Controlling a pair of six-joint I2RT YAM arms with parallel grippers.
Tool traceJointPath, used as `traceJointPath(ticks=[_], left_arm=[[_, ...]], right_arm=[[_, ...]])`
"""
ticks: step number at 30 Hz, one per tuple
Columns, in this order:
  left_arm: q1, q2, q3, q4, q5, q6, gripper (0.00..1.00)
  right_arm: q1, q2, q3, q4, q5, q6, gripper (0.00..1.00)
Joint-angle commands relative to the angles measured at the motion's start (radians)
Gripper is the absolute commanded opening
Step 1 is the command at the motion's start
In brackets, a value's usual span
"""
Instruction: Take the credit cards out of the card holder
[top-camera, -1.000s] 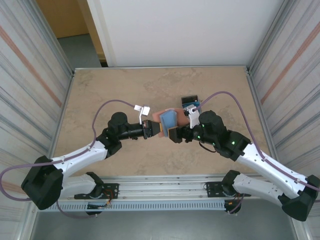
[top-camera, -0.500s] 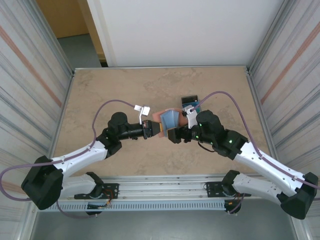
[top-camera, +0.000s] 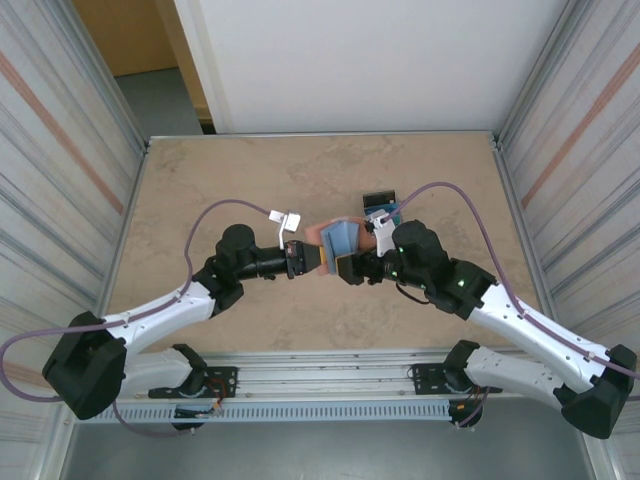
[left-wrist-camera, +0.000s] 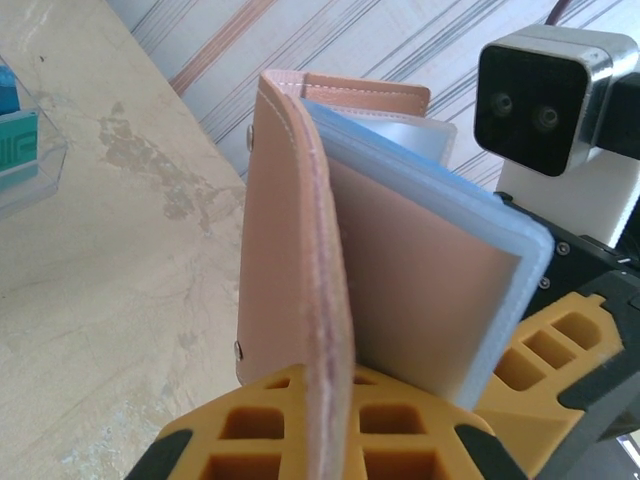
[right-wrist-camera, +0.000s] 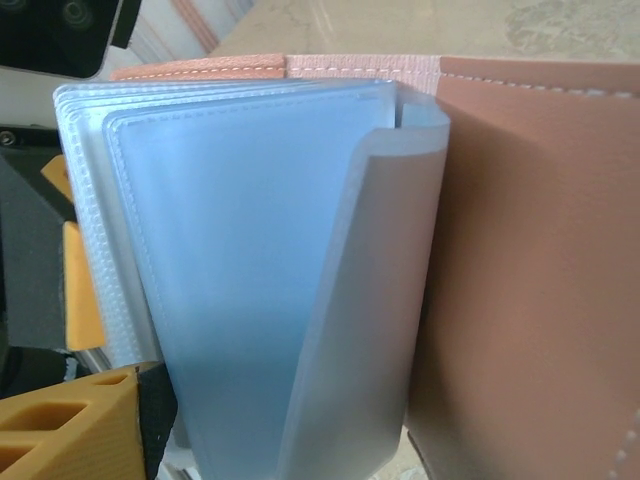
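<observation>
Top external view: the card holder (top-camera: 336, 238) is held open in the air above the middle of the worktop (top-camera: 220, 180), between both arms. From the left, the left pincer (left-wrist-camera: 325, 440) is clamped on its pinkish leather cover. From the right, the right pincer (top-camera: 347, 267) sits at the light-blue sleeves (right-wrist-camera: 250, 280); it does not grip them, and I cannot tell whether it is closing.

Bright, even light, soft shadows; wrist close-ups slightly blurred (bkgd esp.).

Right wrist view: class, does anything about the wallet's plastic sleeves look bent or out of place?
The front clear sleeve curls away from the flat stack inside the wallet, its top edge rolled over near the spine.
</observation>
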Motion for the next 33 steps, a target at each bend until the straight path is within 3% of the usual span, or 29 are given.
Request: traceJointPath(ticks=[1,12,24,30,33], left_arm=[[-0.009,-0.024,0.042,0.064,0.037,-0.006,0.0],[-0.009,-0.028,0.036,0.06,0.029,-0.01,0.0],[-0.007,-0.025,0.033,0.028,-0.012,-0.023,0.01],[0.0,-0.013,0.034,0.017,-0.002,-0.06,0.31],[0.0,-0.012,0.032,0.027,0.006,-0.076,0.38]], right_arm=[[0.003,0.014,0.035,-0.026,0.046,-0.001,0.76],[0.003,0.006,0.038,-0.024,0.087,0.014,0.56],[0.0,-0.053,0.022,-0.013,0.062,0.034,0.16],[-0.004,-0.057,0.028,-0.025,0.09,0.073,0.04],[-0.006,-0.055,0.028,-0.026,0.102,0.094,0.01]])
